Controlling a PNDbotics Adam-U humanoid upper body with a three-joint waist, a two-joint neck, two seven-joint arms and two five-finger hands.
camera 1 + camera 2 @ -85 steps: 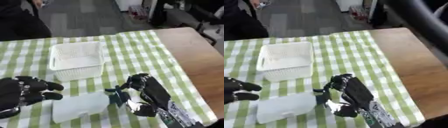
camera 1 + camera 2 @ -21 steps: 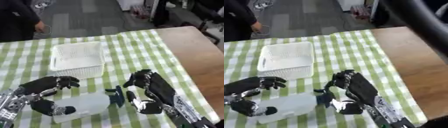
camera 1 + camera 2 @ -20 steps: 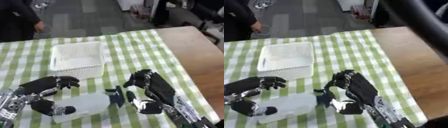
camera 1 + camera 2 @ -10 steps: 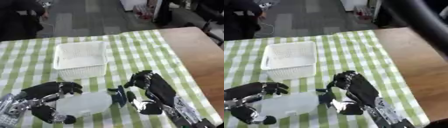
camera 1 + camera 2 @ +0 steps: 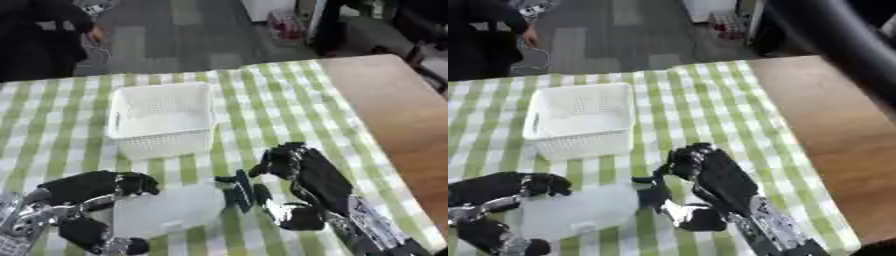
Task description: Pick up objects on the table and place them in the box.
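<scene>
A translucent white bottle with a dark teal cap lies on its side on the green-checked tablecloth, near the front edge. My left hand wraps the bottle's base end, with fingers curled over the top and the thumb below. My right hand is at the cap end, its fingers and thumb curled just short of the cap. The white perforated basket stands upright behind the bottle and looks empty.
Bare brown tabletop lies to the right of the cloth. Beyond the table's far edge is grey floor, with a dark-clothed person at the far left corner.
My left hand has come in from the left and curled round the bottle's base end. The right hand has stayed at the cap. The view has shifted slightly.
</scene>
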